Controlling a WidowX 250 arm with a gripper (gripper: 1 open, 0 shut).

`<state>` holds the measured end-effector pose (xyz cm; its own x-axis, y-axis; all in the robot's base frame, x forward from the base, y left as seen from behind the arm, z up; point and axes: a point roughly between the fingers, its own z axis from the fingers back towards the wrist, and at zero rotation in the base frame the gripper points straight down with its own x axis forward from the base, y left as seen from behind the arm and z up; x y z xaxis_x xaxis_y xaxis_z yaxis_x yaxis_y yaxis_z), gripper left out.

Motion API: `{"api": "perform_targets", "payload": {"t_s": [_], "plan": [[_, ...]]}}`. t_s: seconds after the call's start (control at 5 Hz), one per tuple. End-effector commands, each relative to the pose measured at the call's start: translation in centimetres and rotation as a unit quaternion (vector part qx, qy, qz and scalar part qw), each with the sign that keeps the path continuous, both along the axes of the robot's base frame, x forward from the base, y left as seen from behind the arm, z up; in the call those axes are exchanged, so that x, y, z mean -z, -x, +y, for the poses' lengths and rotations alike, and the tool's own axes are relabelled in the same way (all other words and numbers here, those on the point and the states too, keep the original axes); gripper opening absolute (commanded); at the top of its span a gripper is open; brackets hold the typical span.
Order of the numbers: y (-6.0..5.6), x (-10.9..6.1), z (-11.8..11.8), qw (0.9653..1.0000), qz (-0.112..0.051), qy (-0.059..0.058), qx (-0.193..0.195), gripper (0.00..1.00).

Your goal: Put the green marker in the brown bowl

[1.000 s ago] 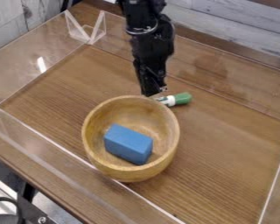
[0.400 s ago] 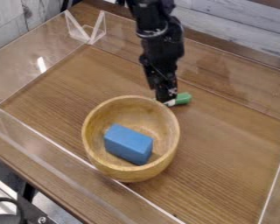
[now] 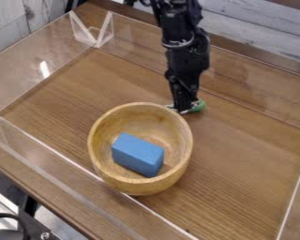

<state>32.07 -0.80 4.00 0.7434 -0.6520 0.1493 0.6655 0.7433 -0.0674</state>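
The brown bowl [image 3: 146, 185] is sitting mid-table, a blue block [image 3: 136, 153] lying inside. The gripper [image 3: 182, 105] is pointing down, jaws together, at the green marker [image 3: 197, 106] lying just behind the rim. Whether it is gripping is unclear, so lifting is risking a slip.

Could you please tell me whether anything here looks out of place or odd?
A blue block sits inside the brown bowl, which is meant for the green marker; that lies on the table beside the rim. Nothing looks spilled or damaged.
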Motion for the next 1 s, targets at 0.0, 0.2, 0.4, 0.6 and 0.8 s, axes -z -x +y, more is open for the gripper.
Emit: {"api": "perform_targets", "payload": {"t_s": [0.0, 0.2, 0.4, 0.6, 0.8], "plan": [[-1.8, -1.3, -0.3, 0.9994, -0.031, -0.003, 0.012, 0.0], [-2.1, -0.8, -0.5, 0.9994, -0.029, -0.001, 0.017, 0.0], [-2.5, -0.4, -0.7, 0.9994, -0.029, 0.003, 0.022, 0.0], [-2.8, -0.2, -0.8, 0.9992, -0.03, 0.004, 0.026, 0.0], [-3.0, 0.0, -0.9, 0.9991, -0.03, 0.007, 0.028, 0.0]]}}
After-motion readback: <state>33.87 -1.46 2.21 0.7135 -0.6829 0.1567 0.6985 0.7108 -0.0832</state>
